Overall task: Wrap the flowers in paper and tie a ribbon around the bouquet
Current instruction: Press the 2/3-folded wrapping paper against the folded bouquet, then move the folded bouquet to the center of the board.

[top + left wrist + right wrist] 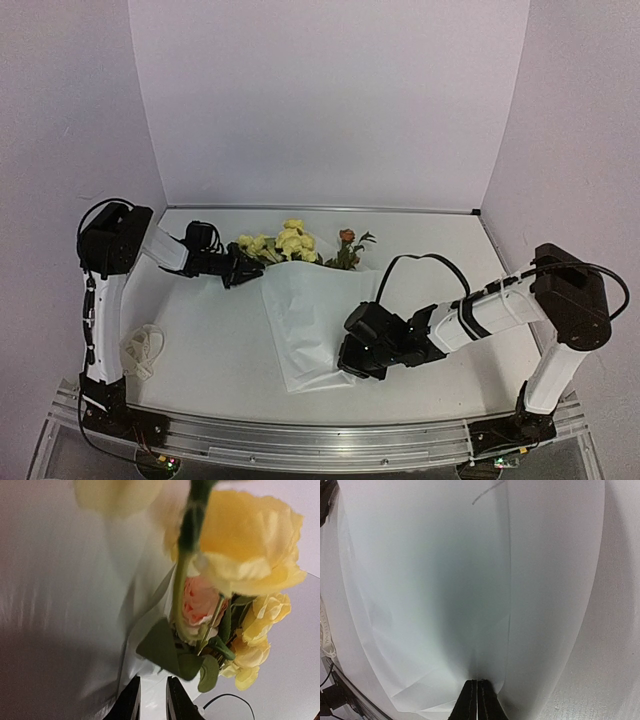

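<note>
While the wrapping has clearly started, I'd say this is nowhere near a bouquet yet. The flowers (285, 243) lie close to the back edge of the table (430, 260), roughly mid-width. The paper (315, 320) is laid over them from there down toward the near edge. The yellow heads and the orange-brown bloom (347, 237) poke out past its far edge, and the stems are out of sight, presumably under the sheet. It reads as a loose fold with one flap lapped over another. There's no cone and nothing is pinched narrow. The ribbon (143, 350) sits in a loose heap by the left edge, near the left arm, well apart from the paper, so the tying looks not yet begun.

Now the right gripper (348, 358): it's at the paper's near right edge. In its wrist view the fingertips (470, 702) are pressed together and the flap's edges run right down into them. I read that as pinched on the paper, with the sheet stretching away toward the blooms.

Then the left gripper (248, 270): it's at the paper's far left corner, just beside the yellow heads. Its wrist view shows the fingers (131, 705) a narrow gap apart, with white showing between them and blurry blooms looming close in front. I honestly can't tell whether it's nipping paper, a stem or nothing.

My guess at what's left: roll the paper tighter, gather the lower part, fetch the ribbon and tie it.
</note>
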